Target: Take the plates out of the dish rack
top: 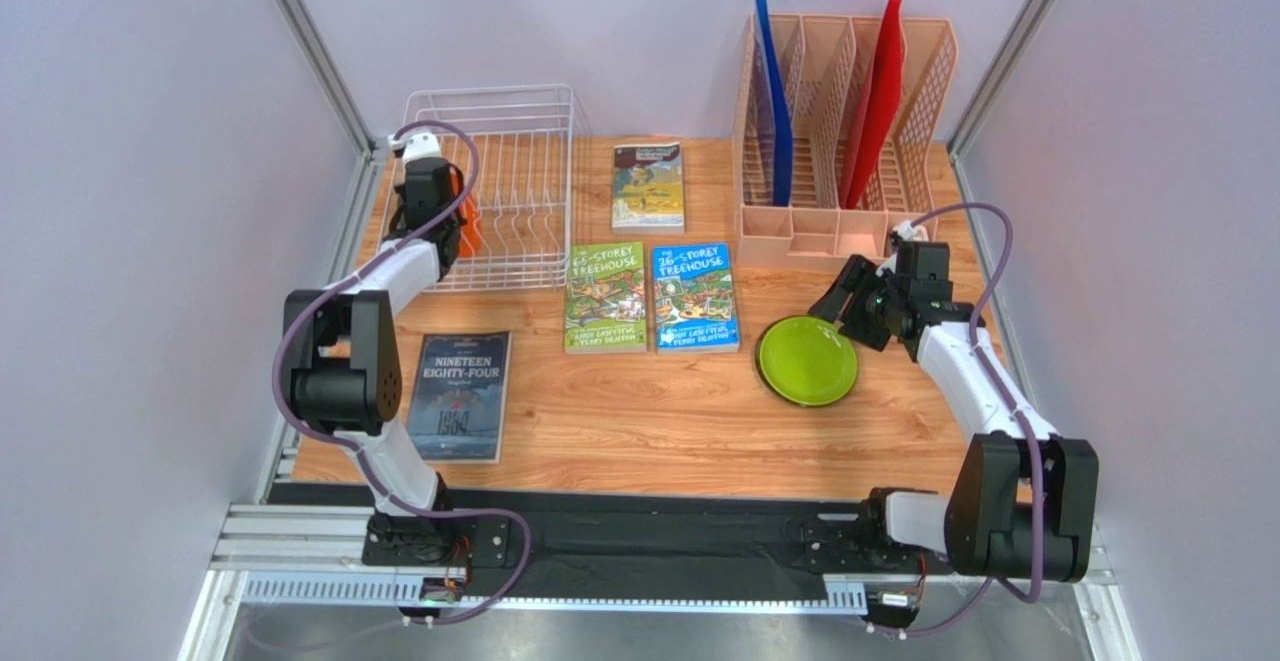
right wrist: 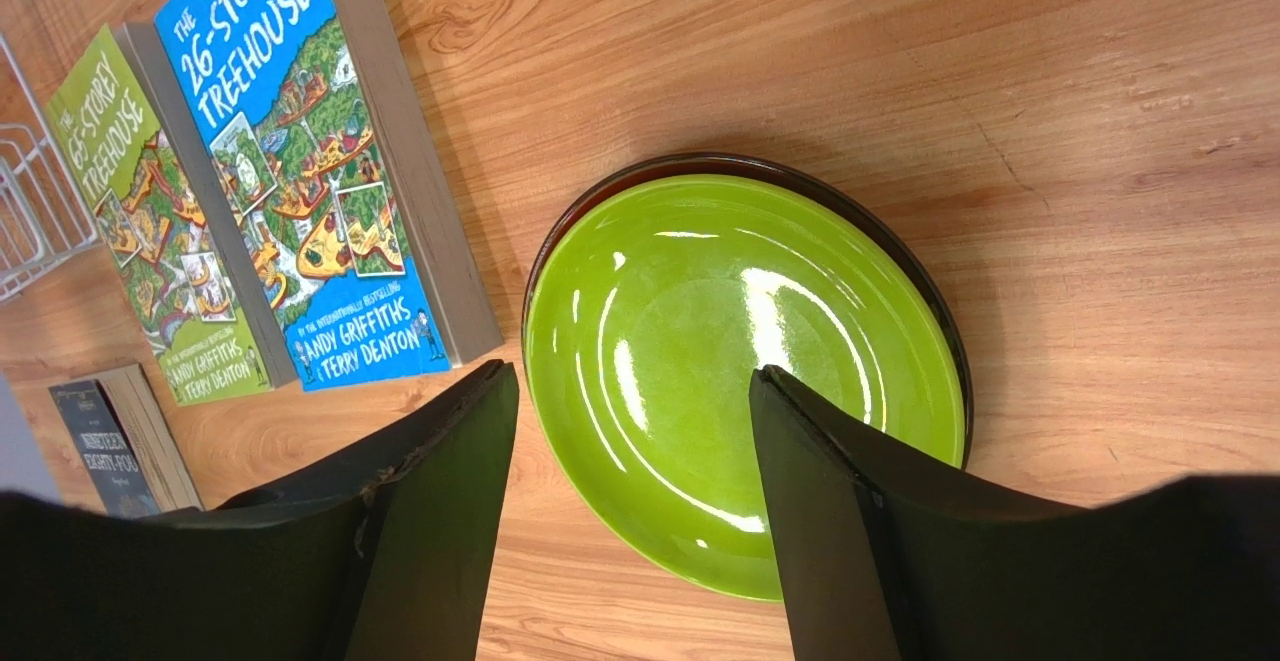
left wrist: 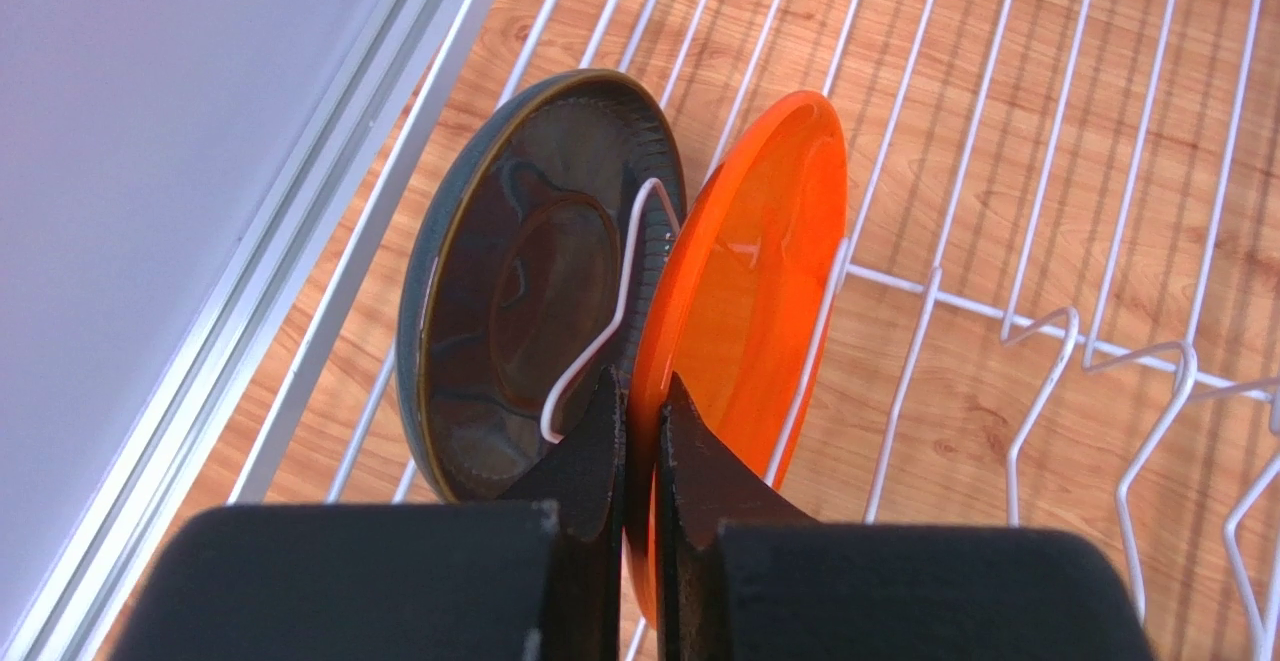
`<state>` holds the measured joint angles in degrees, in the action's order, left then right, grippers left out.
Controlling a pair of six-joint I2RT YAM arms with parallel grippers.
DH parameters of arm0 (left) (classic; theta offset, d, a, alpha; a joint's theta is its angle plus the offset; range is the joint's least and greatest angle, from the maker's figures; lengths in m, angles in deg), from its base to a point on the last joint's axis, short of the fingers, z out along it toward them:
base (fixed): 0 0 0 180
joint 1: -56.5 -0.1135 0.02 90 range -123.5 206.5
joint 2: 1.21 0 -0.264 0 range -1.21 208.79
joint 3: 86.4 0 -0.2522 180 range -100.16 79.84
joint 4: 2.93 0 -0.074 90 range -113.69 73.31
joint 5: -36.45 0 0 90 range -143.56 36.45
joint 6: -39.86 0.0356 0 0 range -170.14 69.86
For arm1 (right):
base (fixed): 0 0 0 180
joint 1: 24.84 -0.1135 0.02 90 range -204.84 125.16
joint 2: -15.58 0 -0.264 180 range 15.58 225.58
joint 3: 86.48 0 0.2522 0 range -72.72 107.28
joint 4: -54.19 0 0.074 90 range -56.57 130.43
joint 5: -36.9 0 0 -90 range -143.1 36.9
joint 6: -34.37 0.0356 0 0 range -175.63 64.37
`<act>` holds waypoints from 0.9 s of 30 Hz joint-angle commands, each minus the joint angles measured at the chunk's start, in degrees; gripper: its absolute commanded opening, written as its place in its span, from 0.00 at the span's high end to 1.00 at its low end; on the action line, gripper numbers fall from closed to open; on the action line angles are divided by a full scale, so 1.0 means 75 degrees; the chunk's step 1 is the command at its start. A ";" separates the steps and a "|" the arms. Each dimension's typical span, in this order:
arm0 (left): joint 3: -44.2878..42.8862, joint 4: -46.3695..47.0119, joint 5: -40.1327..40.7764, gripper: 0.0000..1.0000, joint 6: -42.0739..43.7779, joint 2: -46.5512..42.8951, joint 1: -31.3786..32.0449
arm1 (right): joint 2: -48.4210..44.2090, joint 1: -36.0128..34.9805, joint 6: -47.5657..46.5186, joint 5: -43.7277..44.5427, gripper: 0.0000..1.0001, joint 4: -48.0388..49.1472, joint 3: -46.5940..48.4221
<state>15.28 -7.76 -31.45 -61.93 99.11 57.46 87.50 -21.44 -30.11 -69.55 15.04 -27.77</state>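
Observation:
The white wire dish rack (top: 496,90) stands at the back left. In it an orange plate (left wrist: 744,279) stands on edge between prongs, with a dark grey plate (left wrist: 519,294) upright just left of it. My left gripper (left wrist: 643,409) is shut on the orange plate's near rim; it also shows in the top view (top: 455,231). A lime green plate (right wrist: 736,376) lies flat on the table, stacked on a dark plate whose rim (right wrist: 706,160) shows around it. My right gripper (right wrist: 631,373) is open and empty just above the green plate.
Two Treehouse books (top: 651,297) lie mid-table, another book (top: 648,186) behind them and a dark book (top: 460,394) at front left. A peach slotted organizer (top: 845,136) with blue and red folders stands at the back right. A metal frame rail (left wrist: 256,346) runs left of the rack.

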 commanded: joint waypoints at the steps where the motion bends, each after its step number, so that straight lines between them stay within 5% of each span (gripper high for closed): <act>1: -0.0029 0.0087 -0.0428 1.00 -0.0491 0.0043 0.0014 | -0.0015 -0.0043 -0.0133 -0.0127 0.36 0.0314 0.0194; 7: 0.0052 -0.0077 -0.0265 1.00 0.0130 -0.0751 0.0049 | -0.0085 -0.0043 -0.0144 -0.0186 0.36 0.0303 0.0183; 18: 0.0521 0.0485 0.2442 1.00 0.1934 -0.2171 0.0998 | -0.0448 -0.0230 -0.0180 0.0025 0.36 0.0033 0.0229; 23: 0.0708 0.0148 0.2935 1.00 0.1925 -0.3049 0.1303 | -0.0823 -0.0312 -0.0168 0.0083 0.36 -0.0154 0.0194; 27: 0.0767 -0.0895 0.2187 1.00 0.0827 -0.3846 0.1338 | -0.1128 -0.0371 -0.0133 -0.0056 0.35 -0.0318 0.0253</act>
<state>20.90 -9.67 -13.24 -49.78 76.57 67.44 81.82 -23.67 -30.46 -69.59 13.62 -27.77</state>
